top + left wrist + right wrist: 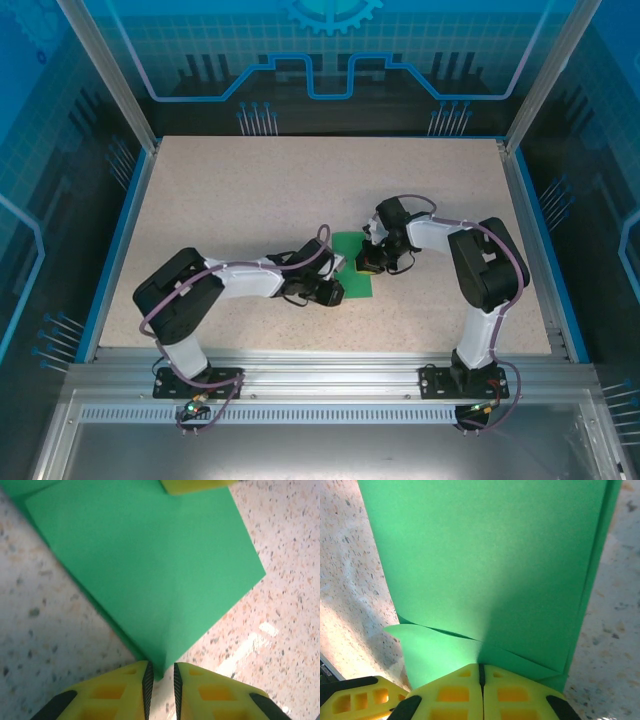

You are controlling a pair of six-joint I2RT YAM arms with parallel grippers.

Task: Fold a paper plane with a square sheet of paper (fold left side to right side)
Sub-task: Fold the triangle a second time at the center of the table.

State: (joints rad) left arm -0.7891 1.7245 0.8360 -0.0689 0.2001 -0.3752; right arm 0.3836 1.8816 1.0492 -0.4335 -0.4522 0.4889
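The square sheet of paper (350, 270) lies mid-surface (250, 190), between my two hands, and it already looks doubled. From both wrist cameras I see a second green edge peeking out from under the top layer.

The left hand (160, 676) has its fingers a little apart. A corner of the sheet points into that narrow gap, but I don't think it is pinched.

The right hand (481, 672) has its fingers together, with the tips down on the paper. I can't tell whether a layer is nipped between them or they are only pressing. Just beside those tips a loose flap (427, 652) curls up off the layer below instead of lying flat.

My worries from here:

- **The curl.** If I press or sweep across the flap without seating it first, I could set a stray crease there. The plane's centre line would then come out crooked.
- **Slipping.** The paper is thin and the surface looks smooth. If the right hand lifts or drags sideways, the layers may slide apart and the edges stop matching.
- **The left corner.** If I close the left hand now, it might catch one layer only and peel it away from the other. It might also crumple the tip.
- **Crowding.** The hands sit very near each other over a small sheet. A careless move by one could bump the other, or tug the paper against its hold and tear it.
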